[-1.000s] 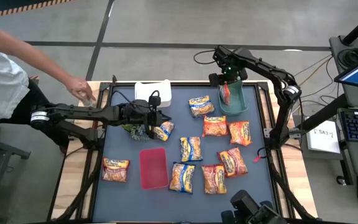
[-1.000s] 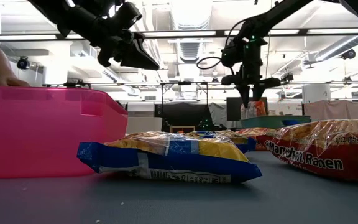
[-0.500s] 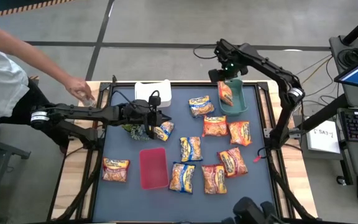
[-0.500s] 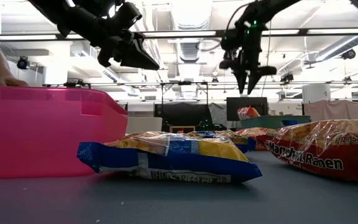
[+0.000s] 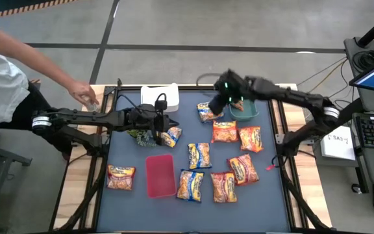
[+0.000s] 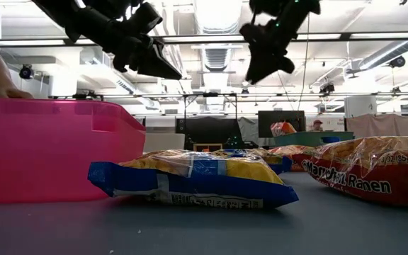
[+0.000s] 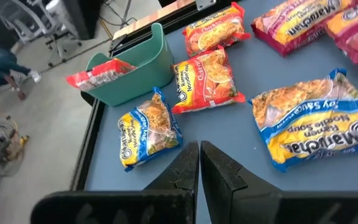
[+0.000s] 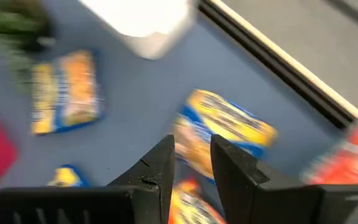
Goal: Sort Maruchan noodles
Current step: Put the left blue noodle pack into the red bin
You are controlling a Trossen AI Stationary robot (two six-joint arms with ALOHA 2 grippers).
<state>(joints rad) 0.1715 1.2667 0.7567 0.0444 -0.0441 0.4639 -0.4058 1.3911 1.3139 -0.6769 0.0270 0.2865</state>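
Several Maruchan noodle packets lie flat on the blue-grey table: blue-trimmed ones [image 5: 200, 155] [image 5: 190, 185] and red or orange ones [image 5: 224, 132] [image 5: 242, 169]. One red packet [image 5: 237, 103] leans inside the green bin [image 5: 245, 112]. My right gripper [image 5: 217, 106] hovers nearly shut above a blue packet [image 5: 208, 112] beside that bin, with nothing between its fingers [image 8: 166, 155]. My left gripper [image 5: 160, 132] hangs shut above another blue packet [image 5: 171, 137], next to the small green plant [image 5: 138, 136]; in the left wrist view its gripper [image 7: 199, 152] holds nothing.
A deep red bin [image 5: 160, 175] lies near the table's middle front. A white bin [image 5: 159, 96] stands at the far edge. A person's hand [image 5: 83, 94] rests at the far left corner. One packet [image 5: 121, 177] lies alone at the front left.
My right gripper has let go of the red packet, which now rests in the green bin. It rose, then swung toward the table's left and a little nearer, turning as it went, and now hangs over the blue packet beside the bin.
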